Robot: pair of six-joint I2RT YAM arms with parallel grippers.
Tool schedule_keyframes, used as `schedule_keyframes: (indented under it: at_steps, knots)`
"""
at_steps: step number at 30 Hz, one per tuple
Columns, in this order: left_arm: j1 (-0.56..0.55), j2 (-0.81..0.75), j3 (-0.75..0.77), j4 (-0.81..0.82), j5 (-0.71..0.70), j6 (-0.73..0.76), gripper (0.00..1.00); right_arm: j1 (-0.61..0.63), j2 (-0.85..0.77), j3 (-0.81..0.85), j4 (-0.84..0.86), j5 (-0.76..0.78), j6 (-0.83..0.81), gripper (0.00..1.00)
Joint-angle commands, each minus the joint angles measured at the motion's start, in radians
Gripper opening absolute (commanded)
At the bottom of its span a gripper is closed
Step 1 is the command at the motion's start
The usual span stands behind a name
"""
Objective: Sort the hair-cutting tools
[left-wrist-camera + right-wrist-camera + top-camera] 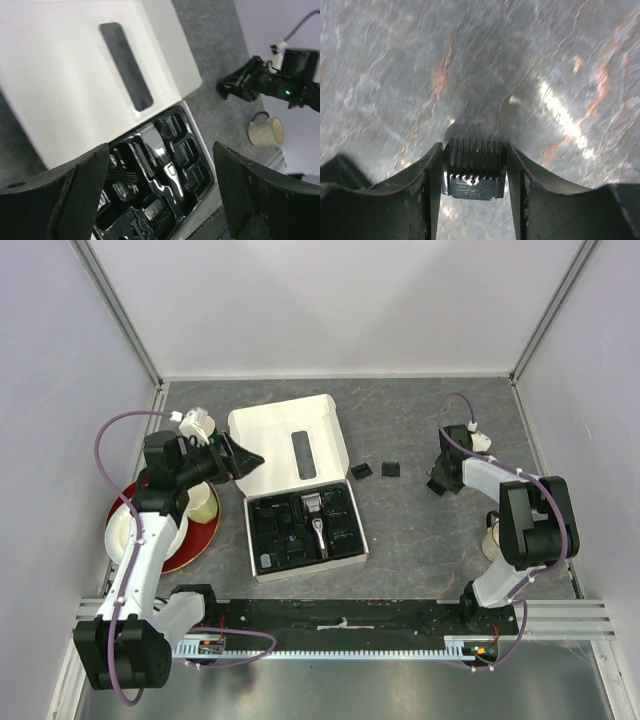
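The right tool (475,167) pinches a comb guard (474,175) near the tabletop's (420,420) right edge. The left tool (160,155) gapes empty over the white box (75,75).

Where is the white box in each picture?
Top external: white box left of centre, lid open.
Left wrist: its lid fills the upper left.
Right wrist: not in it.
Shared landmark: right gripper, right of the box from above, upper right for the left wrist, fingers on a comb guard in its own view.
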Motion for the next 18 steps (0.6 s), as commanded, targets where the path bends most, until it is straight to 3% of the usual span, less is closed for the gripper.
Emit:
schedule_keyframes:
  at_steps: [1,5,6,9,16,18]
  knots:
    - [-0.079,-0.047,-0.023,0.151,0.176,-0.010,0.91,0.003,-0.132,-0.049,-0.004,-0.168,0.061,0.33]
    - [-0.217,-0.069,-0.032,0.224,0.143,-0.030,0.91,0.006,-0.254,-0.101,0.011,-0.348,0.160,0.30]
    - [-0.254,-0.072,-0.033,0.258,0.120,-0.036,0.91,0.008,-0.293,-0.109,0.031,-0.459,0.183,0.29]
    - [-0.389,-0.077,-0.047,0.335,0.031,-0.056,0.91,0.043,-0.372,-0.118,0.048,-0.546,0.272,0.28]
    - [-0.653,0.011,-0.106,0.559,-0.244,-0.197,0.86,0.161,-0.522,-0.090,0.056,-0.558,0.414,0.28]
    - [-0.719,0.072,-0.099,0.591,-0.402,-0.211,0.85,0.178,-0.544,-0.077,0.056,-0.552,0.440,0.27]
